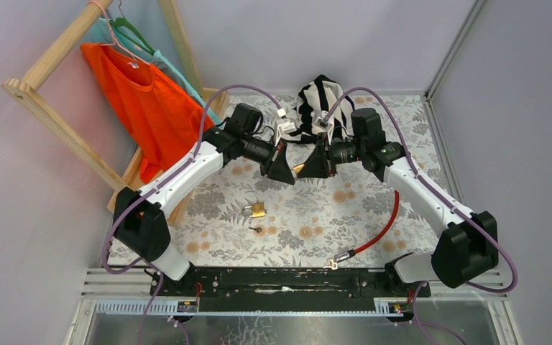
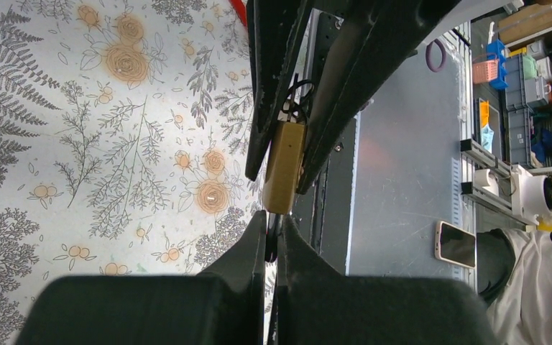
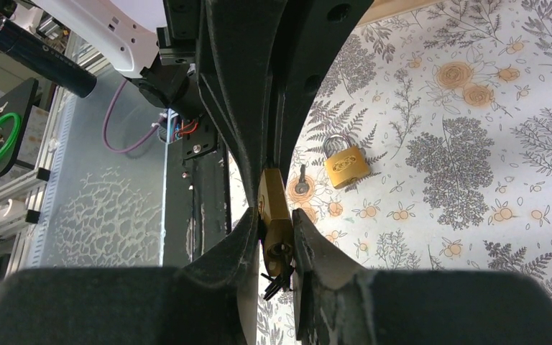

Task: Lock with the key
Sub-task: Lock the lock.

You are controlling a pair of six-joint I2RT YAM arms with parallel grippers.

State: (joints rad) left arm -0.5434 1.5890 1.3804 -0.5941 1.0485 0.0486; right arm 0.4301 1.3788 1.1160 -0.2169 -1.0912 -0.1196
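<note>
The right pincer (image 3: 276,233) clamps a brass padlock (image 3: 272,198), the left pincer (image 2: 272,233), pinched fully shut, meets its end, and a key (image 3: 302,180) and second padlock (image 3: 346,164) lie on the table (image 1: 309,208) beneath both.

Left tool (image 1: 287,176) opposite right tool (image 1: 306,171)

padlock (image 3: 273,205) partly hidden inside right hand (image 3: 277,219), striped bag (image 1: 315,93) partly behind arms (image 1: 402,172)

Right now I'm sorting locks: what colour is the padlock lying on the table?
The padlock is brass-gold; right wrist view shows it best.
</note>
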